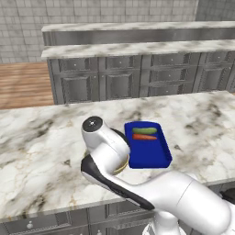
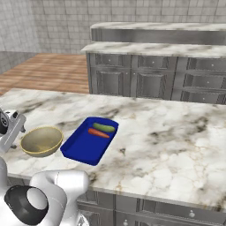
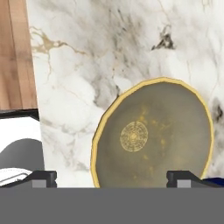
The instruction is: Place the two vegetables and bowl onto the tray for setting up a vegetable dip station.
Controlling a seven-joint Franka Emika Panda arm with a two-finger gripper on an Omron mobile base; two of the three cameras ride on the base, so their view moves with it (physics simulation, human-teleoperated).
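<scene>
Two of three items are done: cucumber (image 1: 144,131) and carrot (image 1: 145,137) lie side by side at the far end of the tray (image 1: 151,158); bowl still to go.

Left base view: tray sits near the counter's (image 1: 41,137) front edge, about mid-width. The bowl (image 1: 120,168) is mostly hidden behind the arm, just a tan rim sliver peeking out at the tray's left side. Beyond the counter: grey cabinets (image 1: 114,82), a second marble ledge, tiled wall, wood floor at left.

Right base view: bowl (image 2: 41,141) stands upright on the counter (image 2: 176,145) near the front-left corner, just beside the tray (image 2: 84,148), apart from it as far as I can tell. The tray's near half is free; cucumber (image 2: 104,127) and carrot (image 2: 99,133) take the far end. Hand is at the left edge of frame above the bowl; jaws not readable here.

Hand view: gripper (image 3: 111,178) looks straight down into the bowl (image 3: 153,135), jaws spread wide, nothing held. The tips span less than the bowl's width, so a whole-bowl pinch looks unlikely to work. Suggest: shift to put one finger inside and one outside the rim (image 3: 99,131), descend, close on the wall, lift clear of the tray's lip, set down on the tray's near half. Bowl looks about as wide as the tray, so centre it carefully and keep off the vegetables. Marble looks slick; a rim nudge could slide the bowl.
</scene>
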